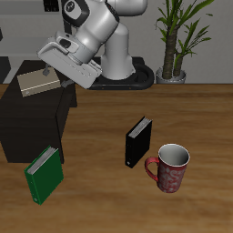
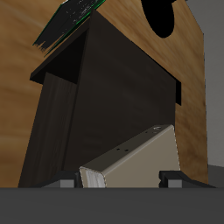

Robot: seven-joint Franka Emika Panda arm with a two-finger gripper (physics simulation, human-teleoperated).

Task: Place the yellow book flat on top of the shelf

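- Yellow book lies flat on the shelf, cover up, on the top's back part. Pale beige-grey cover, tan edges.
- Shelf: low matte black cabinet at about 9 o'clock on the table in the exterior view, flat top, side wall dropping to the wood.
- Gripper hangs at the book's edge, arm slanting down from the base at 12 o'clock. Exterior view does not show the fingers clearly.
- Wrist view: yellow book lies between the two dark fingertips, one tip on either side of it. Whether the pads press on the book or stand just off it, cannot tell; so open or clamped is not settled.
- Wrist view also shows the shelf from above, black top and dark side wall, table wood around it.
- Green book stands upright on the table just in front of the shelf, at about 8 o'clock. Its corner shows past the shelf in the wrist view.
- Black book stands upright near table centre.
- Red patterned mug just beside the black book, at about 4 o'clock, handle toward the book, touching or nearly so.
- Potted plant behind the table at 1 o'clock.
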